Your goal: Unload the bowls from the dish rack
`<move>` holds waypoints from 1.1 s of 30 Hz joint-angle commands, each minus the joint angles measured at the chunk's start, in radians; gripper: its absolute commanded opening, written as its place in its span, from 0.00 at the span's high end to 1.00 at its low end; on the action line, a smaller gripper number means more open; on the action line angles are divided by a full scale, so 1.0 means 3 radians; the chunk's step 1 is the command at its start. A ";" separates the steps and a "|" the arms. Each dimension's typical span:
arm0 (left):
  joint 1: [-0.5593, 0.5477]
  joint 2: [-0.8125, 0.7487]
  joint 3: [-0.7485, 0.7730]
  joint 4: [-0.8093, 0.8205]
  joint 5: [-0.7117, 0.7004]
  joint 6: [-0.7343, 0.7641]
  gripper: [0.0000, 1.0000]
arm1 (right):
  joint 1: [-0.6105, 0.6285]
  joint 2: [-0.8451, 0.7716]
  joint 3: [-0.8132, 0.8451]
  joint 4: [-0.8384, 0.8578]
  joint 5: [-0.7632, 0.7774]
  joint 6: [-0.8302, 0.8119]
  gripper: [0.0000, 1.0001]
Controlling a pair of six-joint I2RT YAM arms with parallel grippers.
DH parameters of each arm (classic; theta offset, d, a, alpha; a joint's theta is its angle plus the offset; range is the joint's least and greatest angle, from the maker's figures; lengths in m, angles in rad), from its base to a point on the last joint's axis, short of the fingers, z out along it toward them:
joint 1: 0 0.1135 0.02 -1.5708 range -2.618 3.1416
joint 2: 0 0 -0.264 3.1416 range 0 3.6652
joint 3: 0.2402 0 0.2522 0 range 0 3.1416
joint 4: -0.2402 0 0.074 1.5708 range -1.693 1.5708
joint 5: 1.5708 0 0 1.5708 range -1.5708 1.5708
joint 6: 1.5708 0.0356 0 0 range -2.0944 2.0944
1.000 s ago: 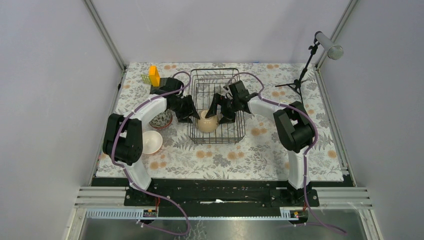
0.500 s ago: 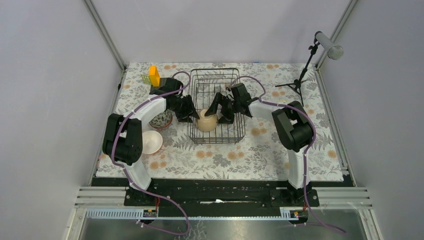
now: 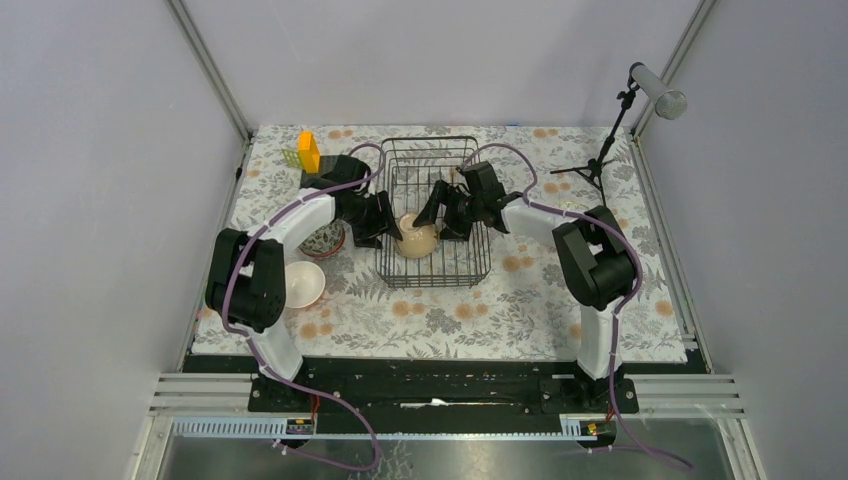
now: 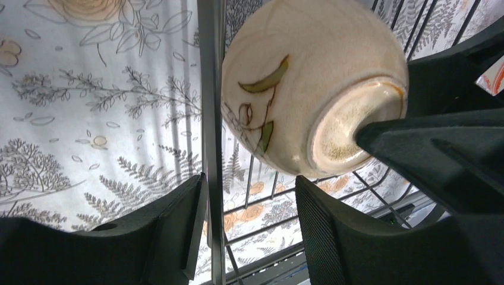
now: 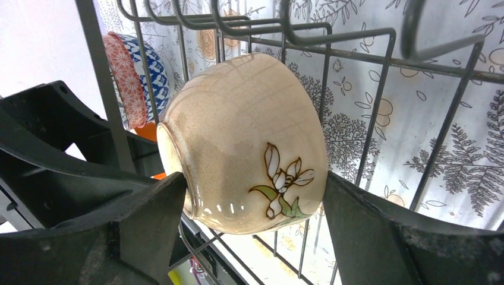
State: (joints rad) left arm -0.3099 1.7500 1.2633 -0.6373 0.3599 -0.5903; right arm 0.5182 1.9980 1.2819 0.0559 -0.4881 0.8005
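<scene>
Right fingers (image 5: 380, 237) bracket the bowl (image 5: 243, 142), grip unclear; left fingers (image 4: 160, 237), half open and empty, straddle a rack wire (image 4: 209, 119). Best: squeeze firmly, lift straight.

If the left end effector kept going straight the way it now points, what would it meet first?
Probably the bowl, on its side just ahead, slightly right of the gap. A rack bar runs through the gap of the left end effector, close to one finger, so it may scrape first; depth is unclear.
</scene>
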 commanded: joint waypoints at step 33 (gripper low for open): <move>0.0089 -0.1124 0.0433 0.0201 0.0030 -0.0768 0.01 | -0.0299 -0.0837 0.0419 -0.0117 -0.0483 0.0355 0.56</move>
State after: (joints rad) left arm -0.3016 1.5059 1.4208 -0.7185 0.3004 -0.7303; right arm 0.4702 1.8519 1.3960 -0.1398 -0.4961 0.7956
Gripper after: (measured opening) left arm 0.984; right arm 0.756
